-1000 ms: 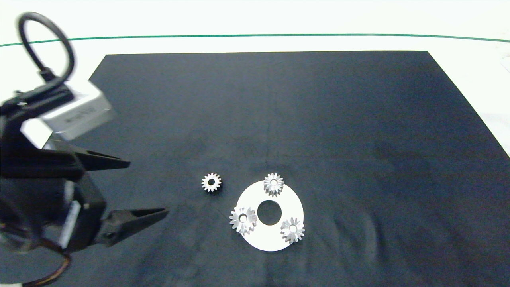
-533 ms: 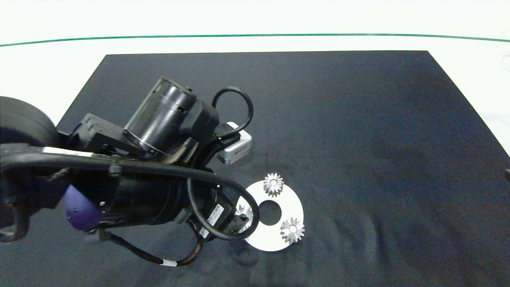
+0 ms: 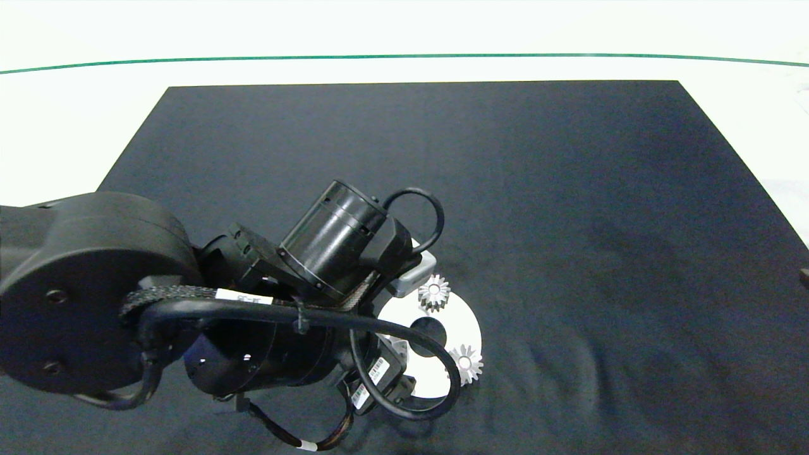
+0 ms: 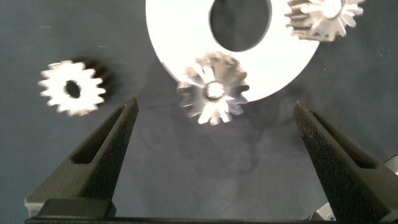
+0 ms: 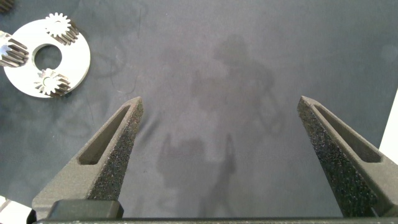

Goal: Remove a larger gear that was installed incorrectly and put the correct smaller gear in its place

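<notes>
The left gripper [image 4: 214, 143] hangs wide open and empty above the larger gear [image 4: 213, 88], which sits on the rim of the white ring plate [image 4: 180, 37]. The smaller gear [image 4: 73, 88] lies on the black mat [image 3: 569, 189] just beside the plate. The right gripper [image 5: 221, 149], also wide open and empty, is over bare mat well apart from the plate.

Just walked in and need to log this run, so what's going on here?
The left end effector hangs open above the larger gear, which sits on the edge of the white ring plate beside two other gears. The smaller gear lies loose on the black mat, off the plate. Nothing is gripped yet. The right end effector is open too, over bare mat away from the plate.
</notes>
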`<state>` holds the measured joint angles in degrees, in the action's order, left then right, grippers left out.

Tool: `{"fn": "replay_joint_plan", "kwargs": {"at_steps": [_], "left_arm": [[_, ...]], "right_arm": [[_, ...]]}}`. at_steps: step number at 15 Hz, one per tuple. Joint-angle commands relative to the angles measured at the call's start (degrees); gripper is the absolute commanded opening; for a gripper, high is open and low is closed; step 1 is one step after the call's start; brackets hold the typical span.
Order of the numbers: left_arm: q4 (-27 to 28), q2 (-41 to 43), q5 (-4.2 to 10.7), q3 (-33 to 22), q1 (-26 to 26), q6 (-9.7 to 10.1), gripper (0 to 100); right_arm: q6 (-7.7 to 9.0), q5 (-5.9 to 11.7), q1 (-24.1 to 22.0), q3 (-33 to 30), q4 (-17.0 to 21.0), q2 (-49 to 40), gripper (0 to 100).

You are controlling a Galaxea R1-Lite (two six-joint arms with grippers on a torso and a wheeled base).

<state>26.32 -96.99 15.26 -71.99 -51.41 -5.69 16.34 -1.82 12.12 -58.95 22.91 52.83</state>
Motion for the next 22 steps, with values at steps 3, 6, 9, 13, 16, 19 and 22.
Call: {"fn": "replay_joint_plan", "kwargs": {"at_steps": [3, 6, 9, 13, 16, 19, 22], "left_arm": [[0.0, -3.1, 0.21, 0.1, -0.1, -0.20, 100], [-0.3, -4.2, 0.29, -0.4, 0.3, -0.37, 100], [-1.6, -4.2, 0.29, -0.4, 2.1, -1.87, 100], [-2.9, -5.2, 0.21, -0.4, 2.5, -2.13, 96], [-2.9, -5.3, 0.12, -0.1, 2.5, -2.04, 90], [-2.8, -5.2, 0.12, 0.3, 2.5, -2.04, 84], [-2.9, -5.3, 0.12, 0.4, 2.4, -1.95, 78]], "right_arm": [[0.10, -0.29, 0.0, 0.1, 0.1, -0.1, 100], [0.10, -0.64, 0.1, 0.2, 0.1, 0.0, 100], [0.10, -1.00, 0.1, 0.2, 0.1, -0.1, 100], [0.10, -1.08, 0.1, 0.2, 0.1, 0.0, 100], [0.10, -1.17, 0.2, 0.2, 0.1, 0.1, 100], [0.28, -1.17, 0.2, 0.5, -0.2, 0.5, 100], [0.36, -1.17, 0.2, 0.7, -0.8, 0.9, 100]]}}
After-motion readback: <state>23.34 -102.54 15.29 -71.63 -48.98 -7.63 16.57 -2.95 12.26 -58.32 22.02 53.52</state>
